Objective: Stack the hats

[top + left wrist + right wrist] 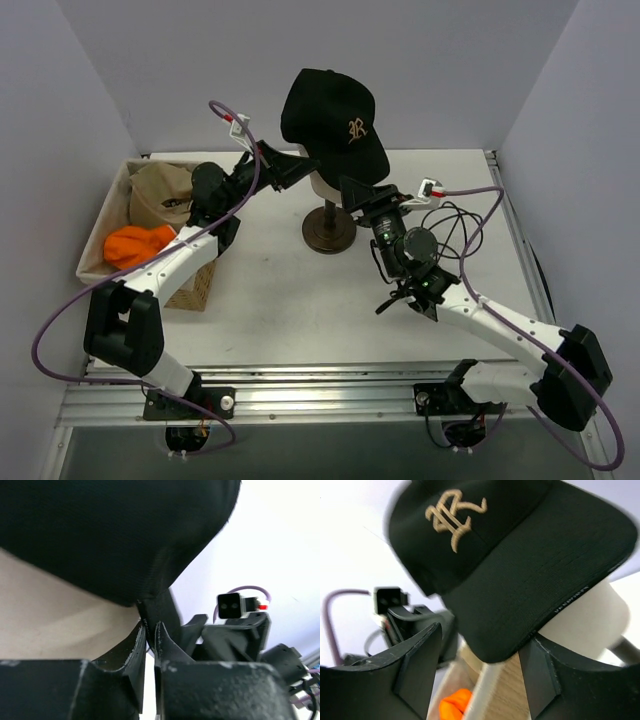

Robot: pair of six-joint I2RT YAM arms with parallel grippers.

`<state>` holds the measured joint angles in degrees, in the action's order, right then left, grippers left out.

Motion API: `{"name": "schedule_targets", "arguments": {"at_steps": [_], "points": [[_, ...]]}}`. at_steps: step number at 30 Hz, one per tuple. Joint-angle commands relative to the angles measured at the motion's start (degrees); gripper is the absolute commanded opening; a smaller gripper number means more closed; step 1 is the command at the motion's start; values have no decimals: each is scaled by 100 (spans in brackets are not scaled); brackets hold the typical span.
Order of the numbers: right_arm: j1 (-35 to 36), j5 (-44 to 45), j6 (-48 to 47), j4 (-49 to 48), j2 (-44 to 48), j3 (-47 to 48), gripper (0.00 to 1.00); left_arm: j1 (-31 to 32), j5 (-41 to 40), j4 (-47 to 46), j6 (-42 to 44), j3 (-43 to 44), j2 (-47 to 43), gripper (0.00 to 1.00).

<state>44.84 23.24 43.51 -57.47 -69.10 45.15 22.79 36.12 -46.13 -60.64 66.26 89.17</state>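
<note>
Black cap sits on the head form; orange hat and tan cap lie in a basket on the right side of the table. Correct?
Wrong side: the basket stands on the left of the table, as the top view shows. The rest holds: black cap on the head form, orange hat and tan cap in that basket.

Centre: black cap (330,120) on head form (590,620) and stand (329,232) — blocks the straight path between my hands.
Left: basket (195,285) sits under my arm; left hand (150,635) is closed at the left edge of the cap's peak.
Right: right hand (482,665) is spread around the peak.
Near side: bare worktop (300,310) — free passage.
</note>
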Motion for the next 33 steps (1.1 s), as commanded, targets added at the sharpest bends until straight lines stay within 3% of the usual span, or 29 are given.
{"name": "schedule_targets", "arguments": {"at_steps": [1, 9, 16, 25, 28, 33], "points": [[-133, -259, -70, 675, 695, -145, 58, -116, 71, -213, 88, 335, -13, 6], [-414, -92, -518, 1545, 1680, -252, 60, -178, 62, -89, 17, 414, -13, 2], [-415, -426, -844, 1801, 1417, 56, 62, -196, -26, -353, -281, 274, 57, 2], [-590, 40, -36, 2064, 1154, 353, 73, -354, 88, -414, -632, 142, 171, 2], [-967, -407, 149, 2363, 1083, 547, 73, -468, 220, -450, -765, 98, 180, 2], [-1985, -2085, 693, 2171, 1162, 452, 75, -591, 413, -248, -818, 150, 259, 2]]}}
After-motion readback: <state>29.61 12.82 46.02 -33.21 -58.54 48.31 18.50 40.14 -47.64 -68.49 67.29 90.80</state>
